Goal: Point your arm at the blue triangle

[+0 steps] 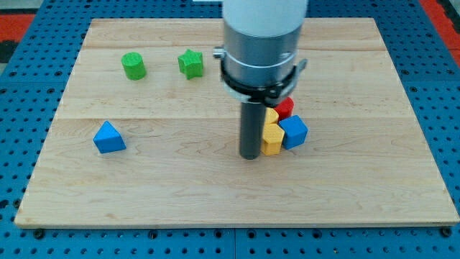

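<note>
Looking down on the pale wooden board [215, 194], you find the small blue triangular block [108, 137] lying alone near the view's left edge, a little below the middle height. Your arm's grey and white cylinder [260, 43] hangs over the board's centre, and the straight dark rod beneath it ends with my tip [249, 155] resting on the wood, well apart from that blue triangle and to its right. There are no jaws on this rig to release or clench; the rod grasps nothing. Just beside my tip, on the view's right, you see a tight cluster: a yellow block [272, 137] touching or nearly touching the rod, a blue cube [294, 132] against the yellow one's right side, and a red block [285, 108] behind them, partly hidden by the arm. Toward the view's top left stand a green cylinder [133, 65] and, to its right, a green star-shaped block [190, 63], apart from each other.
</note>
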You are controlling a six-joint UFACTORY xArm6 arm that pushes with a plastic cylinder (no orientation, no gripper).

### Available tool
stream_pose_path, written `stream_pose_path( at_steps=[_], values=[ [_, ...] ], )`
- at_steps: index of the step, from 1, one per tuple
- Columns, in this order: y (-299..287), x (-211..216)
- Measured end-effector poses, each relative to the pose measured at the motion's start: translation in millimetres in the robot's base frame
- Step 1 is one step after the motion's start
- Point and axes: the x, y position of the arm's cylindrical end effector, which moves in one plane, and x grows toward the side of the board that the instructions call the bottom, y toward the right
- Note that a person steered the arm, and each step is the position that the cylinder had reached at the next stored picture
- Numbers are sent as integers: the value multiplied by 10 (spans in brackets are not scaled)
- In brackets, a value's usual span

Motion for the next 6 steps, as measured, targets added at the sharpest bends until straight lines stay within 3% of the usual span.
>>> stream_pose_path(
  at_steps=[3, 4, 6],
  values=[
    [-2683, 180],
    [-2730, -128],
    [-1493, -275]
  ],
)
